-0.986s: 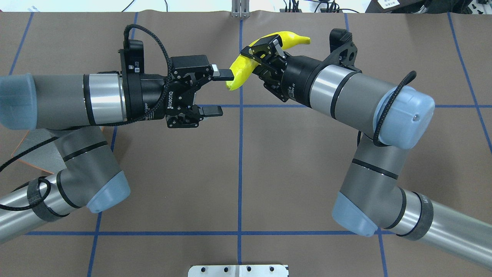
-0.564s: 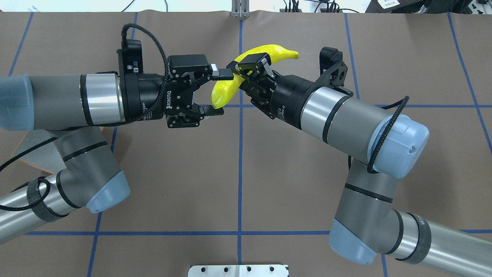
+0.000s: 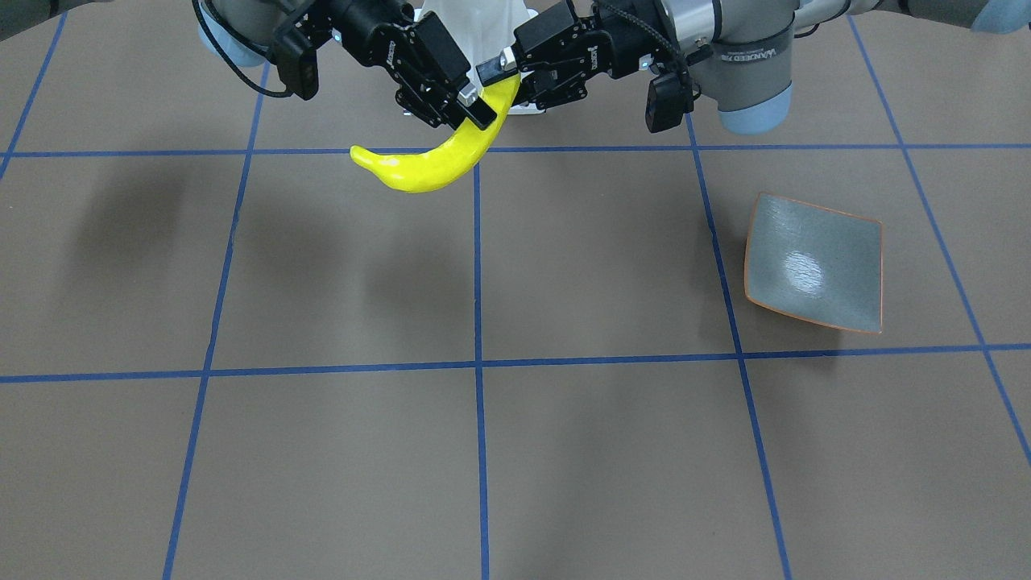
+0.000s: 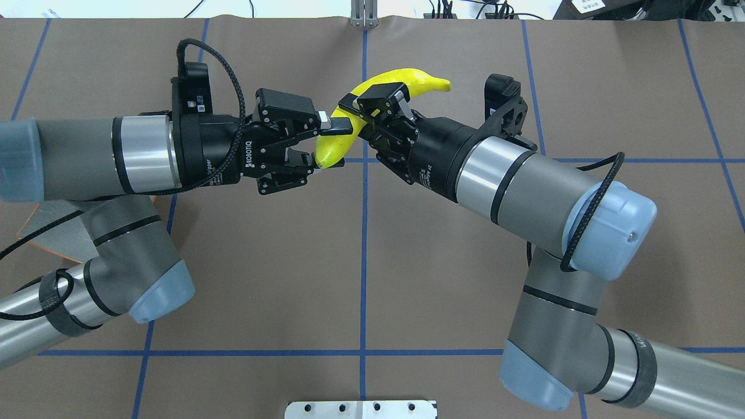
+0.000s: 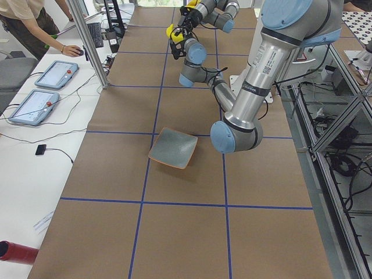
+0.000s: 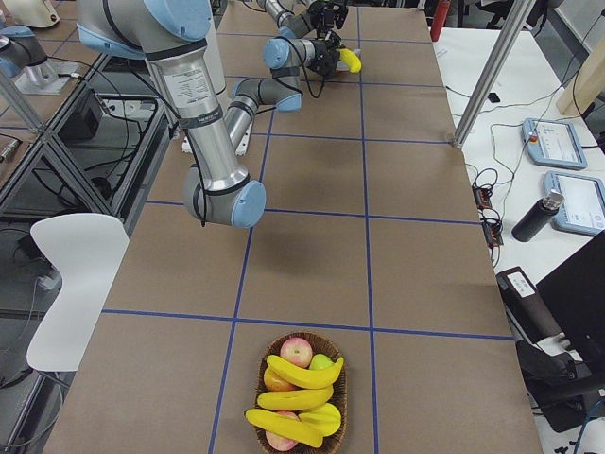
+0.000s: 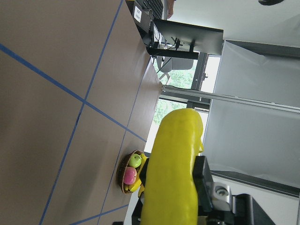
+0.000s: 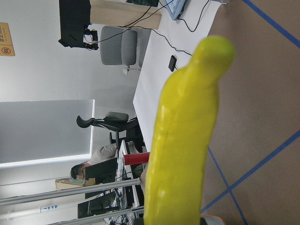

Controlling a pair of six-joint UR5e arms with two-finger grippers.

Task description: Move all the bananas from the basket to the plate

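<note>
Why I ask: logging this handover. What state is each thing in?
banana: held in mid-air.
right gripper: shut on banana.
left gripper: closing on banana's end, it seems.
plate: empty, on the table.
basket: holds three bananas and other fruit.

Left arm (image 4: 81, 157): stretched level toward the bench (image 4: 262, 262) centre; left gripper (image 4: 329, 144) closing on one end of banana (image 4: 407, 78). Right arm (image 4: 524, 186): angled in opposite; right gripper (image 4: 365, 116) clamping its middle.
</note>
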